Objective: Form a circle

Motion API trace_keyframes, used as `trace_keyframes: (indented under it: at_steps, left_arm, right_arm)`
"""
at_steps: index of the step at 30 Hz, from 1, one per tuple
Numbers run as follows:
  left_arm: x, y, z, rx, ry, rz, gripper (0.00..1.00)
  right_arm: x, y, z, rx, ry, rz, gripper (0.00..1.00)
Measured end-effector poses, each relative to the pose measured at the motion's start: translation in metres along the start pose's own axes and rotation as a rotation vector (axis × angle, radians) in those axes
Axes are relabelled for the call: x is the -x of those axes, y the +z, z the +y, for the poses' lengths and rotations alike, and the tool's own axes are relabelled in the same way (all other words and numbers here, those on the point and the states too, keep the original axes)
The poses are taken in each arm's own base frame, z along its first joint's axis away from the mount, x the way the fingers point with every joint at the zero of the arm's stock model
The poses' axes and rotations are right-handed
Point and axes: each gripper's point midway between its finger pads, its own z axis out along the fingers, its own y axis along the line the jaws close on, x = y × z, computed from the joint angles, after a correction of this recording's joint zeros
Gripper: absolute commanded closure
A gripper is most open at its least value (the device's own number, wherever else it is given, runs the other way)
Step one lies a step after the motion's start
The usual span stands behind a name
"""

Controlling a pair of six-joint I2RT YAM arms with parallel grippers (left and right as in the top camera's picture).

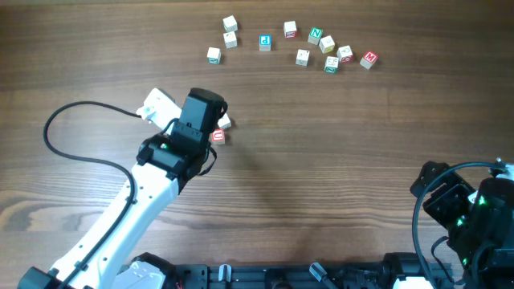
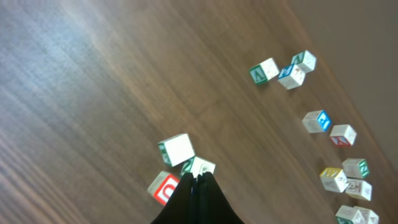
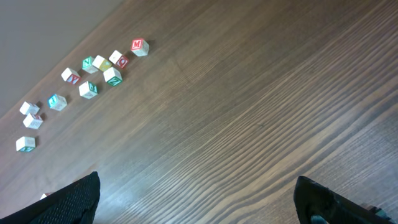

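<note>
Over the cluster we see the left gripper pointing down, its two dark fingers pressed together with nothing between them. Their tips stand at the near edge of one cube of the cluster, a small one with a green print. We cannot tell if they really touch it.

The cluster has three pale wooden cubes in a tight bunch on the table. The small green-print cube is in the middle. A bigger cube with a white top and a green side stands just beside it, on the side away from the gripper. The red cube lies on the other side, next to the fingers. In the overhead view the wrist covers most of the cluster, and only the red cube and one white cube show beside it.

Beyond the cluster, well apart from it toward the far edge of the table, the scattered cubes lie in a loose band running off to the right. We count eleven of them, with green, blue and red letters.

Well apart from the cluster, at the near right corner, the right gripper is spread wide. Only bare wood shows between its fingers, and it holds nothing.
</note>
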Motion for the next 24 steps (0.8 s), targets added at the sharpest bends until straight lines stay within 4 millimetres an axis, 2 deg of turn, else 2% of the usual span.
trace_keyframes:
  at_steps: [6,10,16,24]
  left_arm:
    - [0.000,0.013,-0.016,-0.041,-0.010,-0.021,0.96]
    - [-0.016,0.035,-0.027,-0.062,-0.005,0.017,0.96]
    - [-0.046,0.065,-0.027,-0.043,0.018,0.098,0.96]
    - [-0.064,0.087,-0.049,-0.125,-0.004,0.130,0.96]
  right_arm:
    - [0.000,0.000,0.000,0.000,0.000,0.000,0.00]
    - [0.000,0.000,0.000,0.000,0.000,0.001,0.00]
    - [0.000,0.000,0.000,0.000,0.000,0.000,0.00]
    - [0.000,0.000,0.000,0.000,0.000,0.000,0.00]
